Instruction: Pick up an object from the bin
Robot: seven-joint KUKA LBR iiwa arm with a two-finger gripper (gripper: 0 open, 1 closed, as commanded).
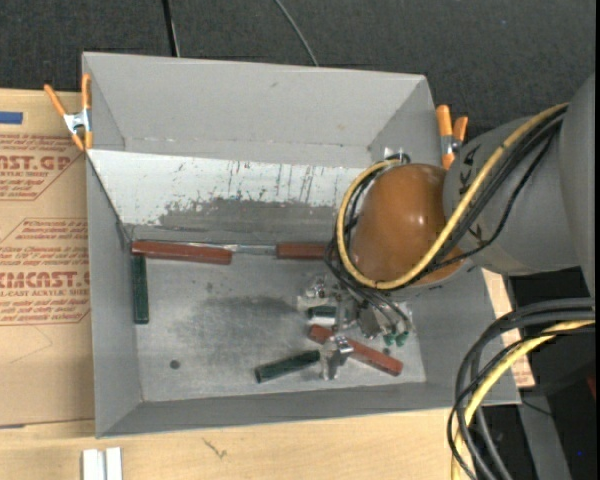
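Note:
My gripper (341, 336) is low over the bin's front right floor, under the arm's orange dome. A red-brown stick (377, 359) lies right beneath it, slanting toward the front right, part of its middle hidden by the gripper. A dark green stick (287, 367) lies just left of the gripper, almost touching it. Whether either stick is in the grip cannot be told.
Two red-brown sticks (181, 252) (300, 251) lie end to end along the foot of the back wall. Another dark green stick (140, 290) lies by the left wall. The arm and its cables cover the bin's right side.

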